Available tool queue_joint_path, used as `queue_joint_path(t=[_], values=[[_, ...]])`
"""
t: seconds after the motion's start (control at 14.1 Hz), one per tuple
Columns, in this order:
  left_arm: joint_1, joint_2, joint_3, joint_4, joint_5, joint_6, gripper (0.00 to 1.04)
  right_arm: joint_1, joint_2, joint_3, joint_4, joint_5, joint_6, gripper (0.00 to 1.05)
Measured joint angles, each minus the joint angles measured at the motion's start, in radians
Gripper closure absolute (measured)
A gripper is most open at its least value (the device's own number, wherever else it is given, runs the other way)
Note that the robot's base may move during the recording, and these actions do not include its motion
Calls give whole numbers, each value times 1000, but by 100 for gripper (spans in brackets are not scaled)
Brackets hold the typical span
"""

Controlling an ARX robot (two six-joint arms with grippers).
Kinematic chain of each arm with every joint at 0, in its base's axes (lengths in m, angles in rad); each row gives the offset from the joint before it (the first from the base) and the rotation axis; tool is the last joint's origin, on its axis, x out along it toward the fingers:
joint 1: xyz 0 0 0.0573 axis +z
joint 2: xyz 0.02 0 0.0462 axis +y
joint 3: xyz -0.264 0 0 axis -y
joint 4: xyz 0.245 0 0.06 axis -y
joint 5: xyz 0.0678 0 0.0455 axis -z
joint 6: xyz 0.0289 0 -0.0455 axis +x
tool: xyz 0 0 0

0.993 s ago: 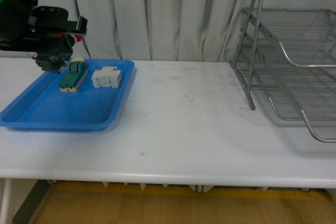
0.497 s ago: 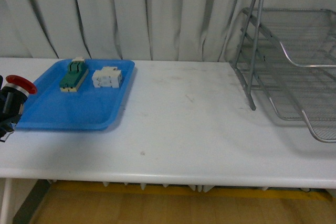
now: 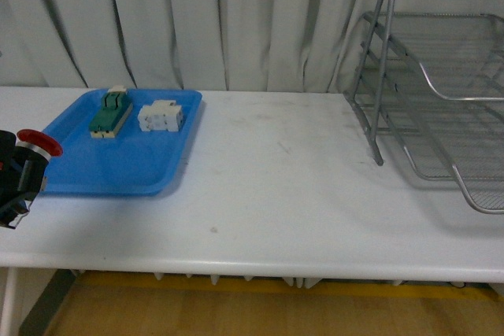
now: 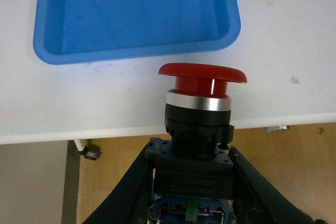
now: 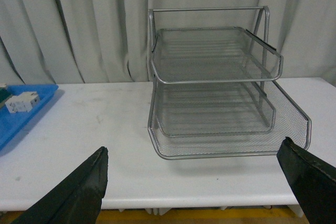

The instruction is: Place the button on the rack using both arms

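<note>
The button [image 4: 202, 103] has a red mushroom cap, a silver ring and a dark blocky body. My left gripper [image 4: 191, 182] is shut on its body, cap pointing away from the wrist. In the front view the button [image 3: 38, 143] and the left gripper [image 3: 14, 182] sit at the far left, off the table's front left corner. The rack [image 3: 441, 92] is a silver wire mesh tray stack at the far right of the table; it also shows in the right wrist view [image 5: 215, 82]. My right gripper [image 5: 197, 182] is open and empty, facing the rack from in front of the table.
A blue plastic tray [image 3: 118, 167] lies at the table's left, holding a green-topped beige switch [image 3: 109, 112] and a white blocky breaker [image 3: 161, 116]. The tray [image 4: 131, 40] lies just beyond the button in the left wrist view. Grey curtains hang behind the white table [image 3: 276, 194].
My left gripper has left the space above the blue tray and dropped to the far left by the table's front edge, with the button in it. In the last half second it shifted slightly right.
</note>
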Motion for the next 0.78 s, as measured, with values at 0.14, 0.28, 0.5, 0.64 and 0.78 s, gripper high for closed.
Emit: queue_joint_path(t=[0.14, 0.28, 0.5, 0.64, 0.78], values=[[0, -7, 1, 0, 0, 0, 69, 0, 0, 0, 0, 0, 0, 6], [4, -7, 1, -3, -4, 0, 69, 0, 0, 0, 0, 0, 0, 6], [3, -9, 1, -3, -2, 0, 69, 0, 0, 0, 0, 0, 0, 6], [5, -11, 2, -2, 1, 0, 69, 0, 0, 0, 1, 0, 0, 6], [5, -12, 2, -2, 2, 0, 69, 0, 0, 0, 0, 0, 0, 6]])
